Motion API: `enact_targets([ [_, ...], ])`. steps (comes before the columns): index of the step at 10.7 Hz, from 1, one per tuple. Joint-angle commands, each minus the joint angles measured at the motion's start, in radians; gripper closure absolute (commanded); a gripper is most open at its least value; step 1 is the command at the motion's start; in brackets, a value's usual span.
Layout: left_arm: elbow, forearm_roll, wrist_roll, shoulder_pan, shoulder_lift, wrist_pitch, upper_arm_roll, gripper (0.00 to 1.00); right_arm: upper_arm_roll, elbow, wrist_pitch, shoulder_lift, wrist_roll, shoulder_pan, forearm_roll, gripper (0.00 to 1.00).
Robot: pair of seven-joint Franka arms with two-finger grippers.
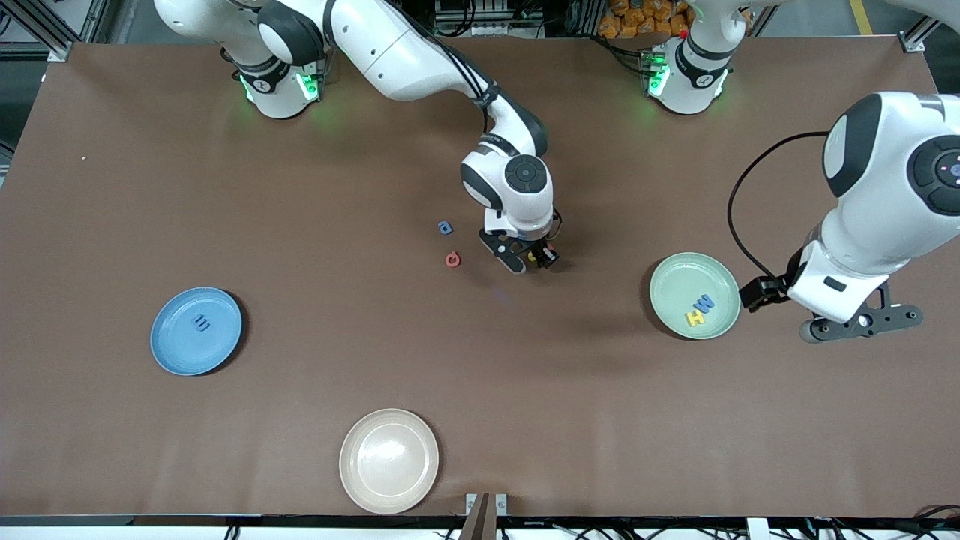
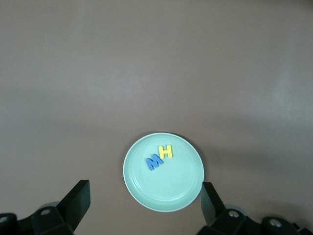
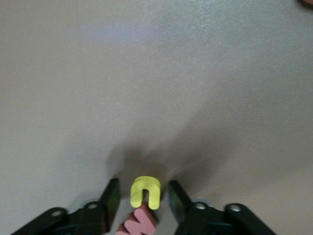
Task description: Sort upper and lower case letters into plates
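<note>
My right gripper (image 1: 531, 259) is down at the table's middle, open, with its fingers on either side of a yellow lowercase letter (image 3: 145, 192) lying flat; the letter also shows in the front view (image 1: 532, 256). A pink-red letter (image 3: 139, 223) lies touching it. A blue letter (image 1: 445, 227) and a red letter (image 1: 452, 259) lie beside the gripper, toward the right arm's end. The mint green plate (image 1: 675, 274) holds a yellow H (image 1: 695, 318) and a blue letter (image 1: 705, 304). The sky blue plate (image 1: 176, 349) holds one dark blue letter (image 1: 201, 323). My left gripper (image 1: 859, 321) waits open and empty, high beside the mint plate (image 2: 166, 196).
A cream plate (image 1: 389, 460) with nothing on it sits near the table's front edge, nearer to the front camera than the loose letters. The brown tabletop runs wide between the three plates. Both arms' bases stand along the table's back edge.
</note>
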Motion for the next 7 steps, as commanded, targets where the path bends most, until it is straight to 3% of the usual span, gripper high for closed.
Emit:
enact_targets([
  [1, -0.009, -0.025, 0.016, 0.005, -0.053, -0.062, -0.006, 0.00, -0.014, 0.033, 0.007, 0.027, 0.020, 0.012, 0.017, 1.00],
  [7, -0.019, -0.031, -0.010, -0.007, -0.065, -0.102, -0.107, 0.00, -0.009, 0.021, -0.111, -0.088, -0.118, -0.078, 0.012, 1.00],
])
